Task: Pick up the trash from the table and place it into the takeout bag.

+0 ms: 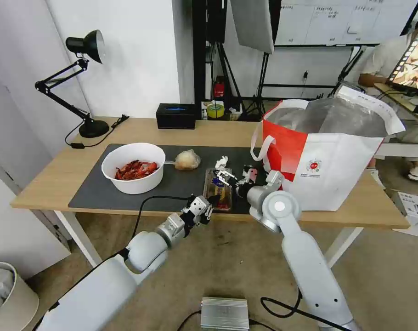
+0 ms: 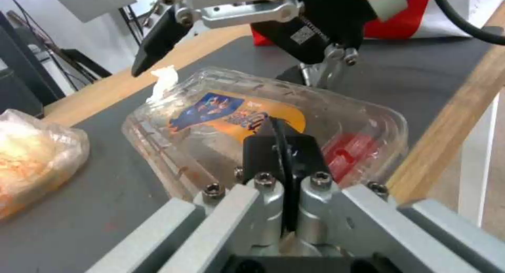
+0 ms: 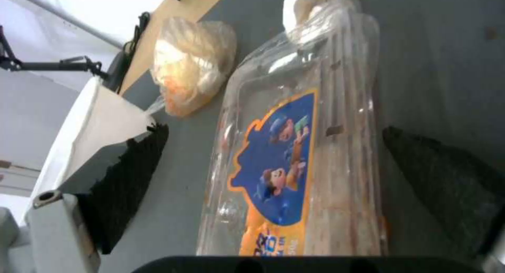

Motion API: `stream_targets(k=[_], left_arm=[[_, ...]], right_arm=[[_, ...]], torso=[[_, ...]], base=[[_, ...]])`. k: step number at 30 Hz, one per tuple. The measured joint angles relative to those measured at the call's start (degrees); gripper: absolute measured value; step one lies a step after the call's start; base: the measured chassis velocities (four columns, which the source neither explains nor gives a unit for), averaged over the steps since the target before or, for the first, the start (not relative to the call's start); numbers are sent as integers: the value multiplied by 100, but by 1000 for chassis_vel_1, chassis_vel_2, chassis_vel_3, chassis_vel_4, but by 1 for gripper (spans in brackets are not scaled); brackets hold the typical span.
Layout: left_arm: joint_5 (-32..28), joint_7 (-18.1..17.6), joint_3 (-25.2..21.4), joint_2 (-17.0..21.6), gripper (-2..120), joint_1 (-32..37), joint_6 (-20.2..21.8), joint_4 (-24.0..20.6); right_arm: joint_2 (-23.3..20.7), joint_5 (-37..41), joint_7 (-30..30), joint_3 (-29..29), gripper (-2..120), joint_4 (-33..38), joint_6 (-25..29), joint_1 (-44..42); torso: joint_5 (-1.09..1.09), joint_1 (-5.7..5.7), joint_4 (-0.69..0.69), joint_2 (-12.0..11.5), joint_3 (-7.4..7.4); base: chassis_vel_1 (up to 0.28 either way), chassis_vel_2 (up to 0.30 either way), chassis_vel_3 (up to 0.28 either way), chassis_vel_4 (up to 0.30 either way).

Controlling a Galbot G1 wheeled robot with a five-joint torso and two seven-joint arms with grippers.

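R hand hangs over the clear tray at the mat's front edge, fingers wide astride it, L hand pinched shut w/ nothing in it; wrist cams show tray's cartoon label.

On the light-wood counter, left to right: white round bowl, small clear bag, clear hinged plastic tray, white-and-red takeout bag.

white arms, silver joints, black cables
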Motion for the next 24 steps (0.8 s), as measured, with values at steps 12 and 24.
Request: stream_targets(k=[12, 24], left_arm=[[24, 4, -37, -52, 0, 113, -28, 14], [5, 2, -35, -54, 0, 76, -38, 23]], right_arm=[[69, 0, 14, -64, 100, -132, -90, 123], [99, -13, 22, -113, 100, -182, -94, 197]], torso=[[0, 0, 0, 1, 0], [0, 0, 0, 1, 0]], base=[[0, 0, 0, 0], [0, 0, 0, 0]])
